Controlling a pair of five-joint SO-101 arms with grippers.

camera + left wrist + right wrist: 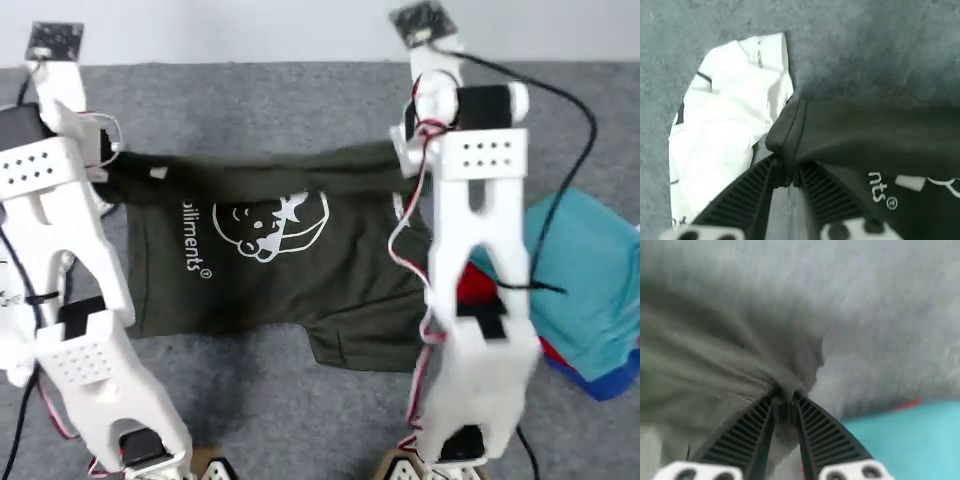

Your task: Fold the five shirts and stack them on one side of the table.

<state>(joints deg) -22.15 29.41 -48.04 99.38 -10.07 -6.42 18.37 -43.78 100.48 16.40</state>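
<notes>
Olive shirt stretches between the left end effector and right end effector, each pinched tight on its bunched fabric.

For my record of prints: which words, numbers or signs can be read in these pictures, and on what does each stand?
White lettering on the dark green shirt, beside a white drawing: part of one word, ending in a small circled sign; the whole word does not show.
Dark marks on the white cloth: too blurred to read.
No numbers can be read.
</notes>
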